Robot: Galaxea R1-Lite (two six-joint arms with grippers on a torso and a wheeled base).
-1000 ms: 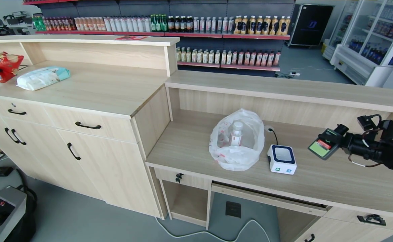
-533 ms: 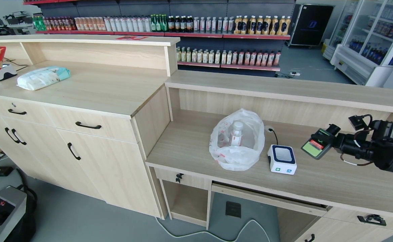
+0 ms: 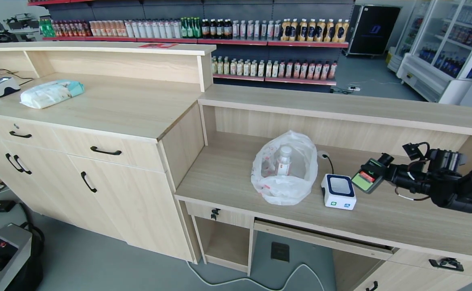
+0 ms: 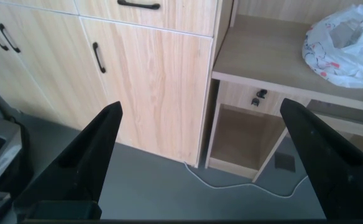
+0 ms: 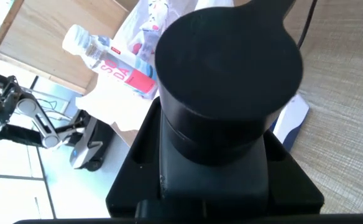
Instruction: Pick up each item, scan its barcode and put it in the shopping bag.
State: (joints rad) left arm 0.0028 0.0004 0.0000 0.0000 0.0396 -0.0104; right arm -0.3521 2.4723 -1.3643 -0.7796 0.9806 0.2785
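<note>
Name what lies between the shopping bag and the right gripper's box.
In the head view, the white barcode scanner stands between the shopping bag and the box in the right gripper.

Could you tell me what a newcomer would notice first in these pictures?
Probably the right gripper, holding a small dark item with a green and red label beside the white scanner with a dark blue top on the lower wooden desk. Left of the scanner sits a white plastic shopping bag with a clear bottle inside.
</note>
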